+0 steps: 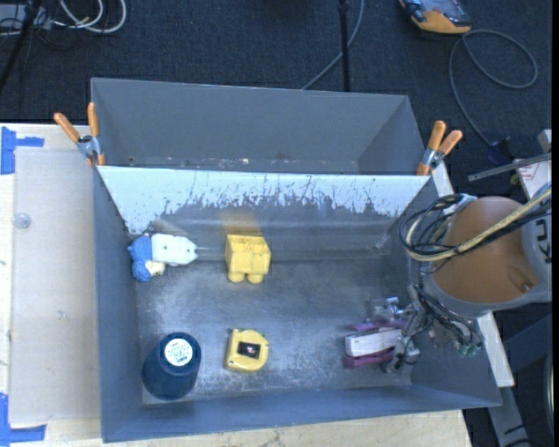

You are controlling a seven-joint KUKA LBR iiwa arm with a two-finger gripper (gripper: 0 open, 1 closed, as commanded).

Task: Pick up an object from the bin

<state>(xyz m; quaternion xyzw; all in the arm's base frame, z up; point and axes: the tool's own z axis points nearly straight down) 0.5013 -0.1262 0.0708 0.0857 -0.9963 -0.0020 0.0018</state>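
Grey bin (pixel 298 310), near-right corner: purple-white object (pixel 367 346) just beside hand (pixel 405 336); grip state unclear.

**Robot arm (pixel 538 250) in white, orange-brown and black**

A smooth, rounded orange-brown wrist cover (pixel 484 259) bulges like a dome. At its ten o'clock, a bundle of black and pale yellow cables (pixel 435 229) loops in coils, and one yellowish strand runs off toward two o'clock. At three o'clock is a white arm link (pixel 541 282) with dark lettering, possibly "KU". At seven o'clock is the small grey metal gripper (pixel 402 331), strung with thin dark wires and a fleck of green.
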